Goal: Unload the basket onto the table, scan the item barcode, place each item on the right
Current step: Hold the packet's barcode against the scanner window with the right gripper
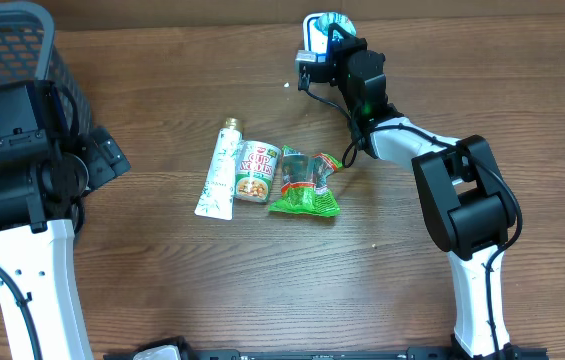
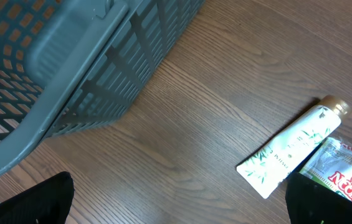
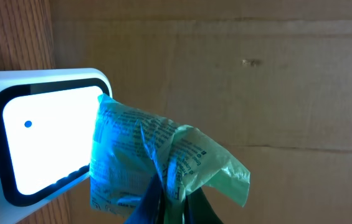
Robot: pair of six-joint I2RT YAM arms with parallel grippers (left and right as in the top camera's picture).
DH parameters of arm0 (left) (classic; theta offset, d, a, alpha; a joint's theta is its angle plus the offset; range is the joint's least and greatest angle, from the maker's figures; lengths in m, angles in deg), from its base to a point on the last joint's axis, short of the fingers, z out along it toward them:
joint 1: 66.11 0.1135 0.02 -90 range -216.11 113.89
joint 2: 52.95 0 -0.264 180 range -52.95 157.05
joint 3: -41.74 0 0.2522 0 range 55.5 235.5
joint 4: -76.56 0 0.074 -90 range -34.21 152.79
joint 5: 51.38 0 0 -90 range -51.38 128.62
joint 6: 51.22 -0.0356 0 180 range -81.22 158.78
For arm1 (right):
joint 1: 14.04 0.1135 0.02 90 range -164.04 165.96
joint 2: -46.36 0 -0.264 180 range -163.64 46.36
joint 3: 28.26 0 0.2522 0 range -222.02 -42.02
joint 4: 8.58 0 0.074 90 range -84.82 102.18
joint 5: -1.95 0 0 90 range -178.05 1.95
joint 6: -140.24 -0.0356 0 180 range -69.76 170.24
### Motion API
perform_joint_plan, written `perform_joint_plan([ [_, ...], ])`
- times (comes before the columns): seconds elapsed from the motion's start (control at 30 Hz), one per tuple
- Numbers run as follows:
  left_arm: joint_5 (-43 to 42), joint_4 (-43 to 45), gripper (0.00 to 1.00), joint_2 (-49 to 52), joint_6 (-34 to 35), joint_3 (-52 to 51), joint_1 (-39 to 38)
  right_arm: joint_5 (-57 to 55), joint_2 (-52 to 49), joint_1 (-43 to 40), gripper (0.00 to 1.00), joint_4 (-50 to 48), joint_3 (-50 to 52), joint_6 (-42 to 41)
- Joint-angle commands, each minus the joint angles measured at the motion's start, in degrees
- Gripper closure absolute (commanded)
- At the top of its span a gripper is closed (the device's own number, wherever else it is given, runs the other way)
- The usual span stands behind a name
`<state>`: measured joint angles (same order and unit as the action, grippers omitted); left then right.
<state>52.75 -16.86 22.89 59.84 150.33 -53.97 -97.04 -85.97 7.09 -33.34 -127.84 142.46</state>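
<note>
- We are holding our left gripper (image 2: 182, 206) with its jaws wide apart and empty. It is well to the left of the scanner (image 3: 45, 137), next to the basket (image 1: 2, 50).
- Between us and the scanner, a tube (image 1: 220, 170), a noodle cup (image 1: 257, 172) and a green bag (image 1: 307, 187) are lying side by side on the desk (image 1: 162, 290).
- Farthest out, our right gripper (image 3: 166, 202) is pinching a crumpled green packet (image 3: 154, 158). It is presenting the packet just in front of the scanner's glowing window and covering the window's right edge.
- We are not seeing the barcode itself, only creased print. We are risking a failed read if the code is sitting in a fold or facing away from the scanner.
- We are gripping only the packet's lower edge, so the thin film could droop or slip out of the scanner's beam.
- Pressing closer could nudge the scanner.
</note>
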Motion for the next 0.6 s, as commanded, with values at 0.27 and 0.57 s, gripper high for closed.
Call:
perform_joint_plan([
  [0.27, -0.2, 0.2, 0.0, -0.5, 0.8, -0.2, 0.2, 0.7, -0.2, -0.3, 0.96, -1.6, -2.1, 0.8],
  [0.57, -0.2, 0.2, 0.0, -0.5, 0.8, -0.2, 0.2, -3.0, 6.9, 0.5, 0.96, 2.6, -2.1, -14.6],
])
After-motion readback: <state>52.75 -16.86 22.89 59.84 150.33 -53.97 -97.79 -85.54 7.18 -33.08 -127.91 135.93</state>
